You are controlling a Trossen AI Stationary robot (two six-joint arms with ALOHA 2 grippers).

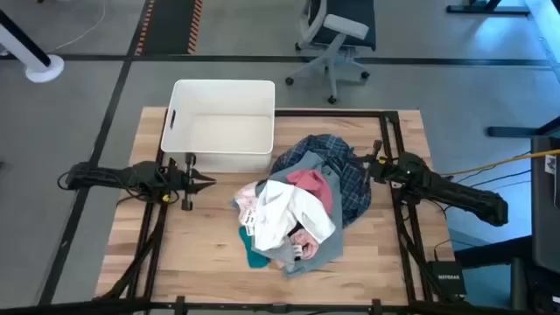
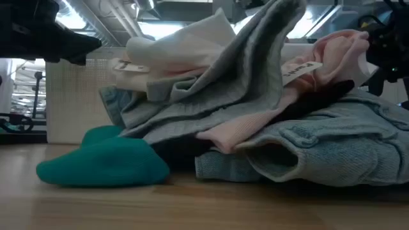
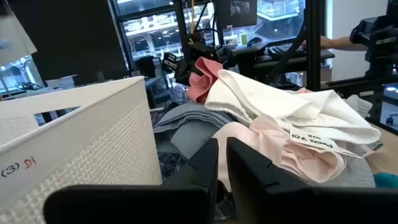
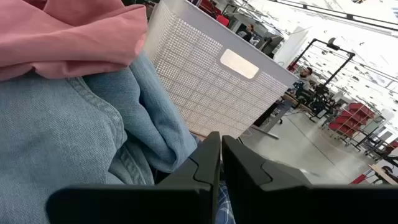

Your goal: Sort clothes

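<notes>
Nearest the front edge of the bench (image 1: pixel 175 262) lies the pile of clothes (image 1: pixel 297 206): teal socks (image 2: pixel 99 163) at the bottom front, light denim (image 2: pixel 332 150) beside them, a grey piece draped over, a white top (image 1: pixel 284 214) and a pink piece (image 1: pixel 311 184) on the crown, and a dark plaid shirt (image 1: pixel 350 179) spread at the far right side. Nothing is in the white bin (image 1: pixel 219 127), which stands behind the pile, toward the left.

The left pincer (image 1: pixel 208 181) hovers just left of the pile, in front of the bin, its fingers nearly together and holding nothing. The right pincer (image 1: pixel 361 164) sits at the pile's right edge over the plaid and denim, also all but closed and empty.

Sorting looks not yet begun. To start well, I would open one pincer wide and take the topmost loose garment, the white top or pink piece, pinching a single fold so that only one layer lifts. Raise it slowly, since garments lying over each other may drag neighbours along.

The small black piece is barely seen, only a dark sliver under the pink in the low view. How many garments lie underneath cannot be told, and the paper tags' writing is only partly readable.
</notes>
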